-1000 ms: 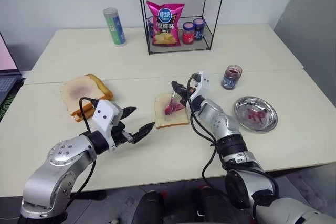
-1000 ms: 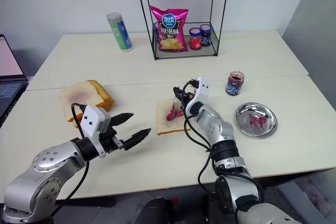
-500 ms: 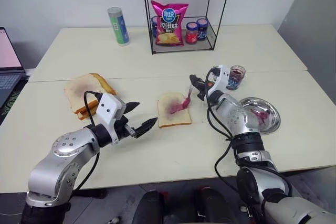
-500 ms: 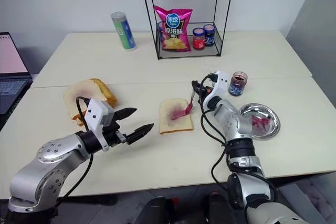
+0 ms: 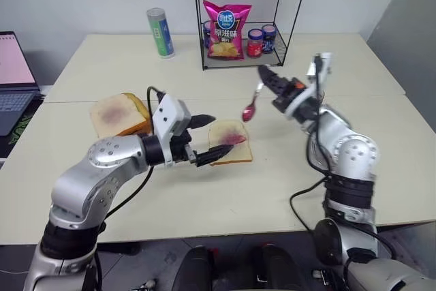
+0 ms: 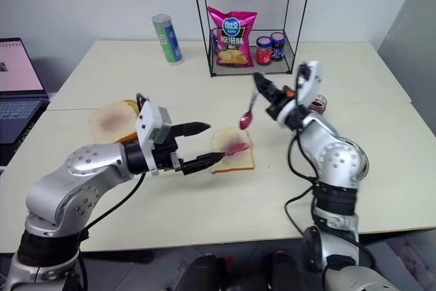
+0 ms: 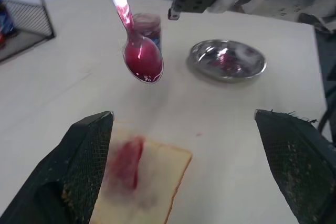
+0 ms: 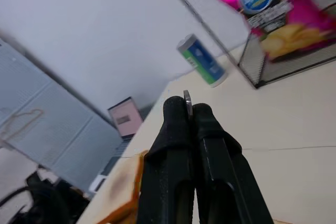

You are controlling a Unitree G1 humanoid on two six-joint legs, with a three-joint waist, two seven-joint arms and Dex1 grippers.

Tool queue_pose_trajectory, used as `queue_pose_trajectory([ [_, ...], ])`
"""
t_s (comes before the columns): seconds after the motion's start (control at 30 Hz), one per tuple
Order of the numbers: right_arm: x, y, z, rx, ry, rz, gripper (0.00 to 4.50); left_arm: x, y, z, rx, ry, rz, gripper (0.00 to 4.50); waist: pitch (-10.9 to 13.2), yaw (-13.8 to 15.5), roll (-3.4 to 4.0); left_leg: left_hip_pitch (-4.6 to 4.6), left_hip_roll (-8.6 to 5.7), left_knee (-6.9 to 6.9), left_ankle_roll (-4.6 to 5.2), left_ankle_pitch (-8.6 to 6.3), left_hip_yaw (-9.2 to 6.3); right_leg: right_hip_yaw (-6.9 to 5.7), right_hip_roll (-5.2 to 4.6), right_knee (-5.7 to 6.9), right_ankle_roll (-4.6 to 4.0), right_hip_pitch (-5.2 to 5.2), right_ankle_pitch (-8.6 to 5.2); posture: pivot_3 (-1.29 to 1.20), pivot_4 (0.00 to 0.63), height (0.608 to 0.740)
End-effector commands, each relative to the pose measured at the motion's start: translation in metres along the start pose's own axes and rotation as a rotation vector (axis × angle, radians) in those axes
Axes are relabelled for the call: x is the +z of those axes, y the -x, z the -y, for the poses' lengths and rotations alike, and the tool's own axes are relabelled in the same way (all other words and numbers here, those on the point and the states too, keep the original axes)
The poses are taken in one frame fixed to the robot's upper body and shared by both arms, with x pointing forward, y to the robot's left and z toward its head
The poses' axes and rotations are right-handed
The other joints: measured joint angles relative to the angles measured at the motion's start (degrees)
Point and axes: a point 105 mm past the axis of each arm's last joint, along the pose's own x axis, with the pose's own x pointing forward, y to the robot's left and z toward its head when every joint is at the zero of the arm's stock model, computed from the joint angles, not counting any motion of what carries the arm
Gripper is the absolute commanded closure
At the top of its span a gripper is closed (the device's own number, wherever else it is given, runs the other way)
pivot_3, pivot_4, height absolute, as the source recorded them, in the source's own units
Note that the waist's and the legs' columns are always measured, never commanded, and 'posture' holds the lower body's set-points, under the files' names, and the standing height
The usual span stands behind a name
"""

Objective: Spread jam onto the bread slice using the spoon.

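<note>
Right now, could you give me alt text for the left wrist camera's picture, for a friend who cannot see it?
A spoon with a jam-coated bowl hangs in the air above a bread slice with a red jam smear, seen between two wide-open black fingers. Behind it on the pale table stand a glass jar and a round metal plate.

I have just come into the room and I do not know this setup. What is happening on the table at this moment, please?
A humanoid robot is spreading jam on bread. Its right tool is shut on a small silver metal spoon, held in the air above the table with purple-red jam in its bowl. The single square slice of white bread lies below, with a purple smear on it. The left tool is open, at the slice's left edge. A round metal plate lies farther off.
</note>
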Motion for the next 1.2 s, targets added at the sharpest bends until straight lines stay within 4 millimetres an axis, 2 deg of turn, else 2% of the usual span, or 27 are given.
queue_pose_trajectory([
  [0.03, 0.035, 0.028, -0.005, -0.047, 0.096, 0.105, 4.42, 0.009, -0.021, 0.008, -0.105, -0.038, 0.025, 0.00, 0.00, -0.58, 0.01, 0.01, 0.01, 0.00, 0.00, 0.00, -0.01, 0.00, 0.01, 0.01, 0.01, -0.01, -0.01, 0.00, 0.150, 0.740],
  [0.13, 0.059, 0.062, 0.018, -0.217, 0.196, 0.175, 4.42, 0.011, -0.053, 0.020, -0.225, -0.104, 0.043, 0.00, 0.00, -0.19, 0.02, -0.01, 0.04, -0.03, -0.01, 0.01, -0.12, -0.04, 0.06, 0.05, 0.15, 0.00, -0.11, 0.00, 0.150, 0.740],
  [0.17, 0.063, 0.074, 0.032, -0.307, 0.230, 0.191, 4.42, 0.009, -0.064, 0.020, -0.236, -0.136, 0.048, 0.00, 0.00, -0.20, 0.01, 0.00, 0.02, -0.04, -0.01, 0.01, -0.10, -0.04, 0.06, 0.04, 0.15, -0.01, -0.11, 0.00, 0.150, 0.740],
  [0.2, 0.069, 0.092, 0.057, -0.453, 0.264, 0.215, 4.42, 0.006, -0.077, 0.020, -0.246, -0.165, 0.050, 0.00, 0.00, -0.18, 0.01, 0.02, 0.02, -0.04, 0.00, 0.01, -0.06, -0.02, 0.07, 0.04, 0.15, -0.01, -0.11, 0.00, 0.150, 0.740],
  [0.27, 0.071, 0.125, 0.093, -0.643, 0.272, 0.254, 4.42, 0.003, -0.098, 0.024, -0.279, -0.168, 0.073, 0.00, -0.03, 0.05, -0.03, 0.03, -0.01, -0.04, 0.00, 0.01, -0.01, 0.01, 0.06, 0.01, 0.15, 0.02, -0.11, 0.00, 0.150, 0.740],
  [0.33, 0.065, 0.138, 0.108, -0.691, 0.249, 0.257, 4.42, 0.002, -0.108, 0.027, -0.307, -0.165, 0.088, 0.00, -0.03, 0.10, -0.03, 0.02, -0.03, 0.00, 0.01, 0.01, -0.01, 0.00, 0.06, -0.04, 0.20, 0.05, -0.14, 0.00, 0.150, 0.740],
  [0.43, 0.051, 0.144, 0.127, -0.709, 0.198, 0.246, 4.42, 0.000, -0.118, 0.033, -0.346, -0.170, 0.100, 0.00, -0.03, -1.44, 0.01, 0.03, 0.00, -0.03, 0.02, 0.00, 0.19, 0.29, 0.08, 0.07, 0.22, -0.13, -0.13, 0.00, 0.150, 0.740],
  [0.53, 0.036, 0.141, 0.143, -0.686, 0.093, 0.245, 4.42, 0.000, -0.127, 0.036, -0.365, -0.169, 0.111, 0.00, -0.05, -1.54, 0.02, 0.12, 0.03, -0.07, 0.03, 0.01, 0.14, 0.44, 0.22, 0.11, 0.21, -0.11, -0.13, 0.00, 0.150, 0.740],
  [0.7, 0.031, 0.137, 0.168, -0.697, -0.004, 0.301, 4.42, -0.001, -0.130, 0.037, -0.353, -0.151, 0.126, 0.00, -0.07, -1.54, 0.06, 0.11, 0.04, -0.08, 0.03, 0.01, 0.11, 0.46, 0.30, 0.07, 0.20, -0.07, -0.13, 0.00, 0.150, 0.740],
  [0.83, 0.026, 0.134, 0.177, -0.694, -0.042, 0.312, 4.42, -0.005, -0.127, 0.037, -0.340, -0.142, 0.120, 0.00, -0.07, -1.50, 0.07, 0.10, 0.06, -0.08, 0.03, 0.01, 0.16, 0.54, 0.21, 0.04, 0.22, -0.08, -0.12, 0.00, 0.150, 0.740],
  [0.97, 0.022, 0.140, 0.184, -0.714, -0.046, 0.305, 4.42, -0.006, -0.125, 0.038, -0.335, -0.137, 0.116, 0.00, -0.07, -1.13, 0.07, 0.10, 0.05, -0.07, 0.03, 0.01, 0.17, 0.55, 0.18, 0.04, 0.23, -0.07, -0.11, 0.00, 0.150, 0.740],
  [1.0, 0.022, 0.141, 0.184, -0.716, -0.048, 0.308, 4.03, -0.006, -0.125, 0.038, -0.335, -0.136, 0.116, 0.00, -0.07, -1.06, 0.07, 0.10, 0.05, -0.06, 0.03, 0.01, 0.18, 0.55, 0.17, 0.04, 0.23, -0.07, -0.11, 0.00, 0.150, 0.740],
  [1.03, 0.022, 0.142, 0.185, -0.717, -0.049, 0.309, 3.97, -0.007, -0.124, 0.038, -0.334, -0.136, 0.115, 0.00, -0.07, -1.01, 0.07, 0.10, 0.05, -0.05, 0.03, 0.01, 0.17, 0.54, 0.17, 0.05, 0.24, -0.07, -0.11, 0.00, 0.150, 0.740],
  [1.2, 0.036, 0.149, 0.183, -0.719, -0.042, 0.350, 2.97, -0.007, -0.123, 0.036, -0.327, -0.134, 0.112, 0.00, -0.08, -0.93, 0.08, 0.10, 0.05, -0.04, 0.03, 0.01, 0.19, 0.57, 0.17, 0.06, 0.24, -0.07, -0.10, 0.00, 0.150, 0.740],
])
